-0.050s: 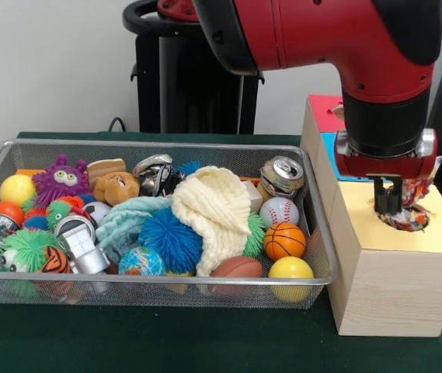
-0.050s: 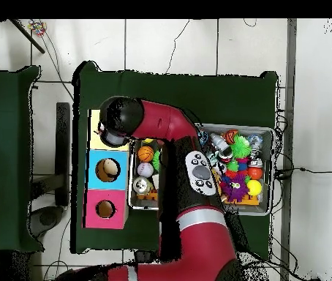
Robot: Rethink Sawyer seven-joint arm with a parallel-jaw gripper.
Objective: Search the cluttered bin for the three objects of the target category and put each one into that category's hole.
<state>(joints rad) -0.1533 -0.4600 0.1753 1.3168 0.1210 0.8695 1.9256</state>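
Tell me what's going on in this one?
The robot's gripper is down at the hole in the yellow section of the wooden box, with a multicoloured object sitting in the hole. Whether the gripper holds it can't be told. The wire bin beside the box is full of balls, cans and fuzzy toys.

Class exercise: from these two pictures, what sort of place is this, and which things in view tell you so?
Probably a robotics lab set up for a sorting test. A red and black robot arm reaches over a wooden box with coloured hole panels, beside a wire mesh bin of toys and cans on a green-covered table.
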